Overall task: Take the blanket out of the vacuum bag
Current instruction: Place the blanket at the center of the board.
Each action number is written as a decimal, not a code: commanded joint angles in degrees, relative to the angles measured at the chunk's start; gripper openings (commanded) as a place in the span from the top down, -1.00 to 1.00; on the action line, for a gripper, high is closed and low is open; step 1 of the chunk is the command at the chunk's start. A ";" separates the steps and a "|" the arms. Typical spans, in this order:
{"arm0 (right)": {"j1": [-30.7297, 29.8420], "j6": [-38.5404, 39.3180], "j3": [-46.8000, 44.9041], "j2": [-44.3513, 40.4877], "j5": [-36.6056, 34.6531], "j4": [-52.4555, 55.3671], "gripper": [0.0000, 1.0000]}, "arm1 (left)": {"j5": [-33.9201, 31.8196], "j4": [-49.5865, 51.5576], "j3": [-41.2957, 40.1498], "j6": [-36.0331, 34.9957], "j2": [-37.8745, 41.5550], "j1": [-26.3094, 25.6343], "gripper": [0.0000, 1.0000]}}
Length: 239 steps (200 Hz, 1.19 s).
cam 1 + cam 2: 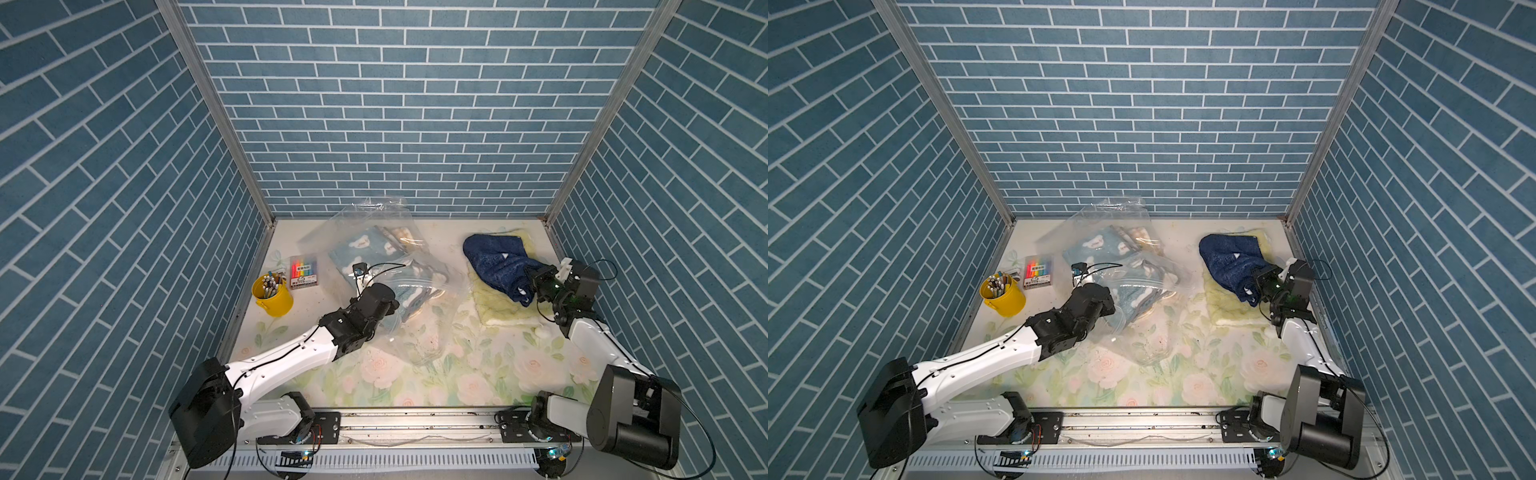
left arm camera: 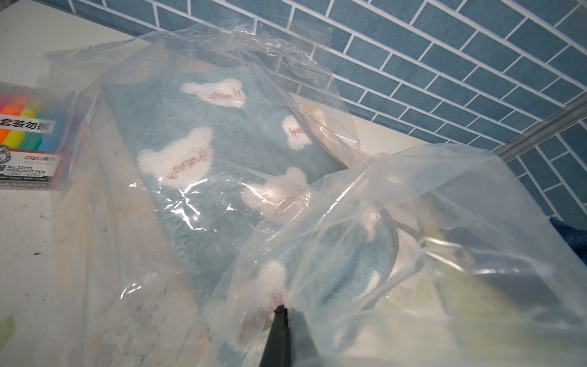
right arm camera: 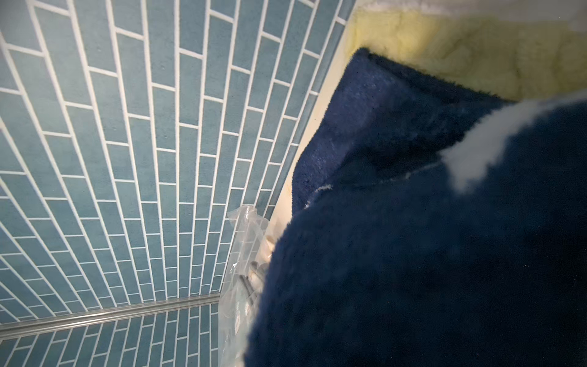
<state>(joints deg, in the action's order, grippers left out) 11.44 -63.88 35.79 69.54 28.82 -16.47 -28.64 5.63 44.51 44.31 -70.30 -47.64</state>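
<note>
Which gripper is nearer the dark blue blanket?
Right. The right gripper is shut on an edge of the dark blue blanket; the left gripper is well away from it, pinching the vacuum bag.

Clear, crinkled vacuum bag (image 1: 415, 332) lies slack from the table's (image 1: 478, 374) far edge toward centre; folded light-blue blanket (image 1: 358, 248), white bear patches, inside it.

Three blankets: pale blue (image 1: 361, 249) (inside the bag (image 1: 374, 216)), navy (image 1: 498, 262), yellow (image 1: 498, 309). One bag, one pen cup (image 1: 275, 300), one highlighter pack (image 1: 303, 272), two arms: left (image 1: 291, 353), right (image 1: 590, 336).
</note>
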 commanded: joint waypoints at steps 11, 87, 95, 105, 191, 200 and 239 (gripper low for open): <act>1.57 3.52 -5.99 -3.43 -3.46 3.70 1.00 | -0.73 -0.97 1.41 -1.47 -0.49 0.68 1.00; 5.32 10.04 -11.50 -12.13 -12.22 15.71 -0.32 | 1.16 -1.91 1.46 -2.95 -0.49 2.67 1.00; 5.33 11.13 -10.73 -13.66 -12.51 18.83 -0.45 | 1.47 -2.15 1.22 -2.96 -0.42 2.91 1.00; 5.34 12.56 -10.32 -15.68 -11.89 21.90 -0.53 | 1.98 -2.50 0.87 -3.04 -0.44 3.21 1.00; 5.04 24.88 -6.69 -35.56 -6.57 42.70 -0.40 | 3.90 -1.56 -0.65 -3.25 0.93 5.21 1.00; 4.46 25.29 -5.61 -35.45 -5.62 41.47 -0.35 | 3.95 -1.28 -0.65 -3.29 0.92 5.36 1.00; -13.77 34.26 10.44 -12.21 -16.74 36.49 -0.32 | 4.93 -1.68 -1.36 -2.85 1.07 5.41 1.00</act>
<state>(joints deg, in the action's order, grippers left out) 8.54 -38.96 35.79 43.11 20.03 21.89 -23.86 4.01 44.07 41.69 -70.04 -42.96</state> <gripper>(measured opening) 0.664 0.051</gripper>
